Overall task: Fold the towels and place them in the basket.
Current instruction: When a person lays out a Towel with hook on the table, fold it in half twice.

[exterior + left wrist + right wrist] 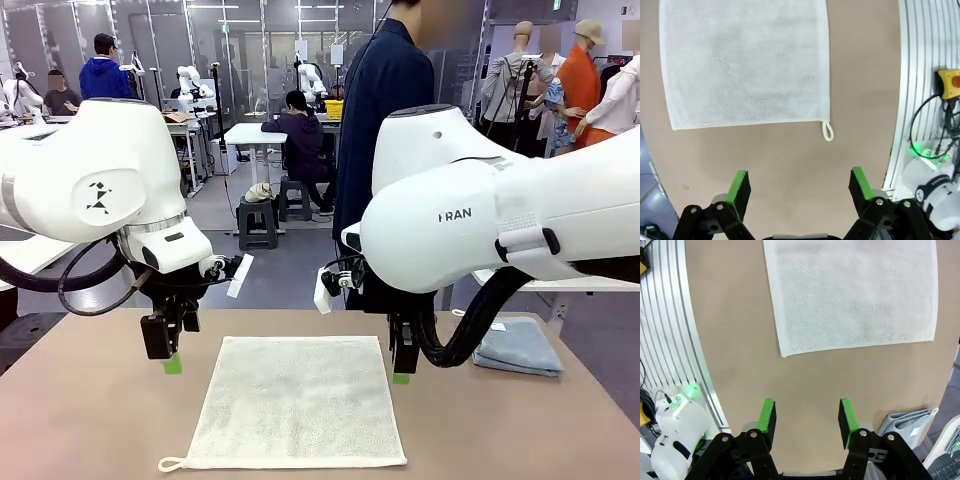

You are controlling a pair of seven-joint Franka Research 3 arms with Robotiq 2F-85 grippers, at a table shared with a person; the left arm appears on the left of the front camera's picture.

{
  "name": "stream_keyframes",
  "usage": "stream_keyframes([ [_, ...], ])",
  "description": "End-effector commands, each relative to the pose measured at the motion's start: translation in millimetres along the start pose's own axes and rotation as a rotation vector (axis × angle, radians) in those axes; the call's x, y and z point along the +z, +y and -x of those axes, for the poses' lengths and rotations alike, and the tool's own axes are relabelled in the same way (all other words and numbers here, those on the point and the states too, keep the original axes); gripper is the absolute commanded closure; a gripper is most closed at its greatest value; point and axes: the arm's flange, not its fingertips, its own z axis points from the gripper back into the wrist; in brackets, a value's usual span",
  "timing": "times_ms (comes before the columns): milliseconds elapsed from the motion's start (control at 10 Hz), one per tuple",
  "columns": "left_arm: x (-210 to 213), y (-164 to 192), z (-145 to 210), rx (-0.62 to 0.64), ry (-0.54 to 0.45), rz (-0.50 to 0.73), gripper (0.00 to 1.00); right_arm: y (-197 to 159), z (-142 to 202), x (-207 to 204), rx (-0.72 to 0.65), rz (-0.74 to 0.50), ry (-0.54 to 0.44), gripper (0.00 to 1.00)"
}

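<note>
Where seen from the front, spread flat at lower centre of the brown bench [90,420]: the cream-white towel [300,400], with its loop [172,464] at the lower left corner. Folded at the right of that frame, partly behind the right arm's black cable [470,330]: the pale blue-grey towel [518,348]. Hard to judge from there how wide either hand stands, with just one green pad of each clear, one beside each upper corner of the cream-white towel.

Plain from the left wrist view: left hand [799,181] spread wide over bare bench, nothing between the pads, the cream-white towel in the upper left of the frame and well apart from the fingertips, loop pointing down toward them.

Plain from the right wrist view: right hand [806,410] partly open, gap narrower, holding nothing, over bare bench below the towel's edge. In the lower right corner there, a slice of the pale blue-grey towel, cut off by the hand's own body. Neither pad touches the bench.
</note>
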Motion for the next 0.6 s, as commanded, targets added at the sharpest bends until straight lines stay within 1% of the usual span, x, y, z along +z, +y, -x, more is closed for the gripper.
stream_keyframes([
  [0,-12,-22,0,0.002,-0.028,-0.024,0.0,14,-1,-9,0.017,-0.003,0.005,0.36],
  [200,-29,-36,2,0.009,-0.031,-0.012,0.0,26,0,-25,0.044,-0.017,-0.019,0.36],
  [300,-41,-42,1,0.019,-0.024,0.004,0.0,29,0,-38,0.047,-0.037,-0.021,0.16],
  [400,-52,-44,-2,0.029,-0.017,0.004,0.0,29,-1,-49,0.032,-0.036,-0.023,0.16],
  [500,-64,-46,-4,0.04,-0.008,0.006,0.0,28,-2,-61,0.034,-0.042,-0.03,0.0],
])
